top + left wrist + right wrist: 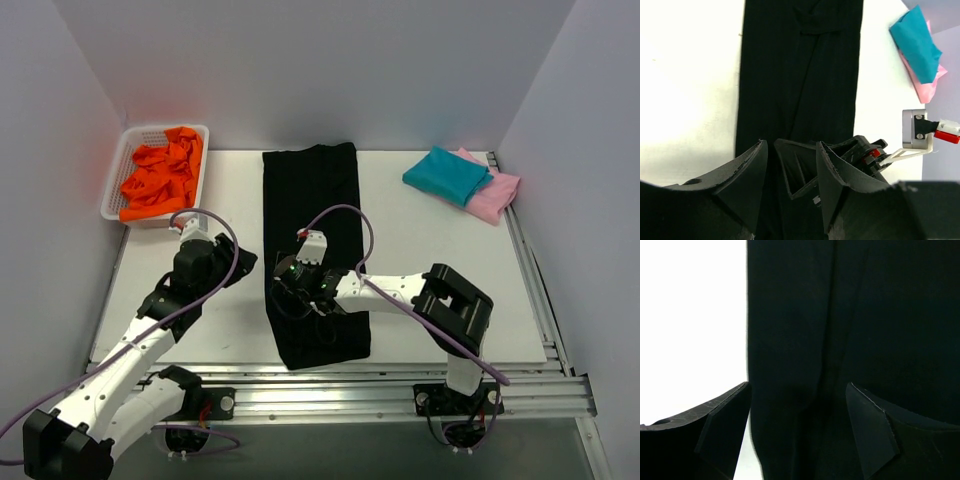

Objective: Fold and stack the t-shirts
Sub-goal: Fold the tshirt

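A black t-shirt (312, 215) lies folded into a long strip down the middle of the table, also seen in the left wrist view as the black t-shirt (800, 75). My right gripper (285, 282) hovers low over the strip's left edge, open; its fingers (725, 425) straddle the black cloth (840, 315) with nothing pinched. My left gripper (240, 264) sits just left of the strip, open (790, 152), facing the right gripper's black finger (792, 172). A folded teal t-shirt (447, 174) rests on a folded pink t-shirt (498, 194) at the back right.
A white basket (118, 165) with crumpled orange cloth (160, 180) stands at the back left. The right arm's elbow (455, 300) lies across the table's near right. Grey walls close in three sides; a metal rail (380, 385) runs along the near edge.
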`<action>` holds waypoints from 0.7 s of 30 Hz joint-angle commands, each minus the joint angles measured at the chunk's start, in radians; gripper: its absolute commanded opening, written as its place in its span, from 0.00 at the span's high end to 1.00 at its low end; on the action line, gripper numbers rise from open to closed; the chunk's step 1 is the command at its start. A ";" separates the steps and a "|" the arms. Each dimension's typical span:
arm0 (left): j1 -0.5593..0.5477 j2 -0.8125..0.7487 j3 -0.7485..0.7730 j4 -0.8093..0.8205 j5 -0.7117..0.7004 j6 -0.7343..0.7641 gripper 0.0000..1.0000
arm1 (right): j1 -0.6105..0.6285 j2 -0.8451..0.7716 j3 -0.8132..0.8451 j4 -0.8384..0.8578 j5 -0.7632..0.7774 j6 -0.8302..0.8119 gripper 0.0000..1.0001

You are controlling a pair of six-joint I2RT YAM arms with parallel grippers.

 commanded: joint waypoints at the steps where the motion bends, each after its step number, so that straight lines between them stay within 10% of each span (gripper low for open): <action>1: -0.007 -0.026 -0.012 -0.062 -0.028 0.013 0.48 | 0.010 0.008 -0.023 -0.026 0.068 0.058 0.29; 21: -0.007 -0.052 -0.046 -0.047 -0.022 0.034 0.47 | 0.019 0.165 0.071 -0.029 0.036 0.070 0.45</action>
